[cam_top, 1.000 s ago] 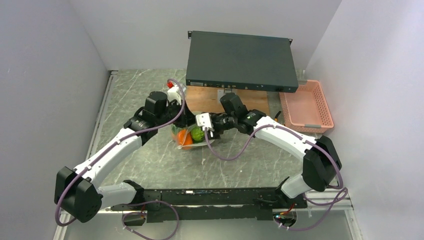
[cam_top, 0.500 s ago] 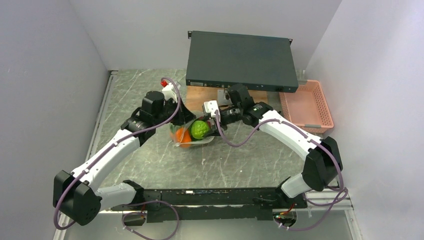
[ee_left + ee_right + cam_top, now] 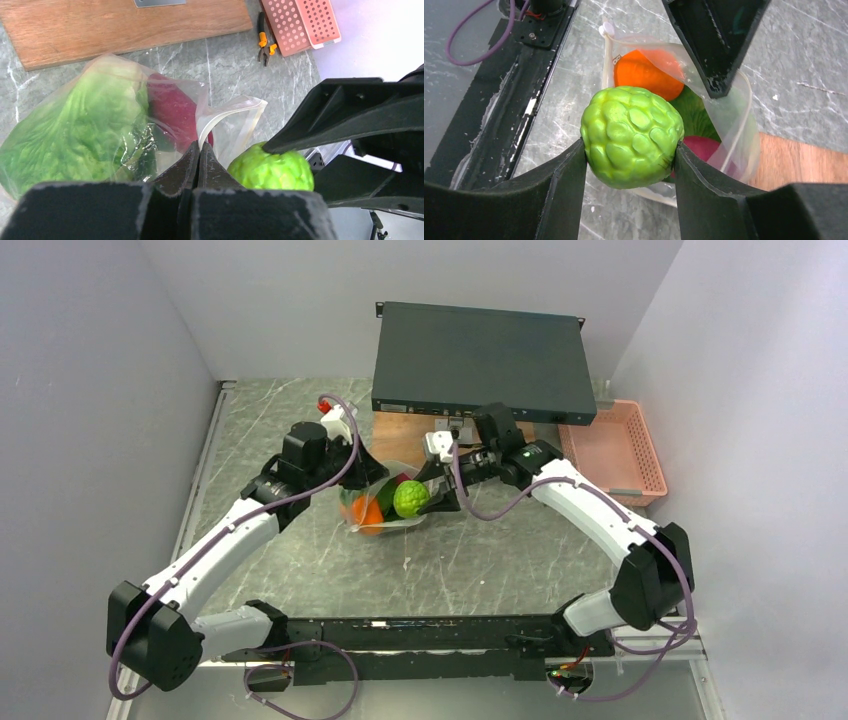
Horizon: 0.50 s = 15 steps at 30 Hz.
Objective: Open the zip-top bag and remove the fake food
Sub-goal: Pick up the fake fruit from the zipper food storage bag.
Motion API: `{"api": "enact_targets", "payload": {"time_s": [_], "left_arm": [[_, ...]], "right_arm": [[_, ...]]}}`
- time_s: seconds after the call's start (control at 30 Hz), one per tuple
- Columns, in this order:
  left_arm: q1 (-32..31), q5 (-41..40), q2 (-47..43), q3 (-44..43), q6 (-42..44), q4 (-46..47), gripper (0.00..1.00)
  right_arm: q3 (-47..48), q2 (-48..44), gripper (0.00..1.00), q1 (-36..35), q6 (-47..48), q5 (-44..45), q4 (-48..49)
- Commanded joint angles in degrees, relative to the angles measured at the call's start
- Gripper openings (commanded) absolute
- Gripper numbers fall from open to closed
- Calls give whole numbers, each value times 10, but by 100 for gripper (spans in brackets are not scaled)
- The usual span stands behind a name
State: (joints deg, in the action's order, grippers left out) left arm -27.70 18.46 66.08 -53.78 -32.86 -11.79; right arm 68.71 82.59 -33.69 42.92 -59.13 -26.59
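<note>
The clear zip-top bag (image 3: 382, 521) lies on the grey table, mouth open toward the right. My left gripper (image 3: 199, 150) is shut on the bag's rim at its mouth and also shows in the top view (image 3: 365, 480). My right gripper (image 3: 630, 146) is shut on the round green piece (image 3: 631, 136), held just outside the bag's mouth above the table (image 3: 410, 498). Inside the bag are the orange ball (image 3: 644, 72), the leafy lettuce (image 3: 80, 125) and a red piece (image 3: 172, 107).
A dark flat device (image 3: 480, 360) stands on a wooden board (image 3: 410, 440) behind the bag. A pink slatted basket (image 3: 612, 450) sits at the right, with orange-handled pliers (image 3: 265, 40) beside it. Walls close in on both sides.
My right gripper has drawn the round green piece out of the bag, up and to the right. My left gripper has kept hold of the bag's rim.
</note>
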Motion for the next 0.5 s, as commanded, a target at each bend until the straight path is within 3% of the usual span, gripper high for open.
{"api": "enact_targets", "payload": {"time_s": [0.0, 0.2, 0.47], "left_arm": [[5, -11, -15, -2, -8, 18, 0], [7, -8, -17, 0, -2, 23, 0], [7, 0, -16, -1, 13, 35, 0]], "right_arm": [[8, -38, 14, 17, -19, -48, -15], [-29, -86, 14, 44, -52, -52, -17], [-97, -135, 14, 137, -91, -51, -3]]}}
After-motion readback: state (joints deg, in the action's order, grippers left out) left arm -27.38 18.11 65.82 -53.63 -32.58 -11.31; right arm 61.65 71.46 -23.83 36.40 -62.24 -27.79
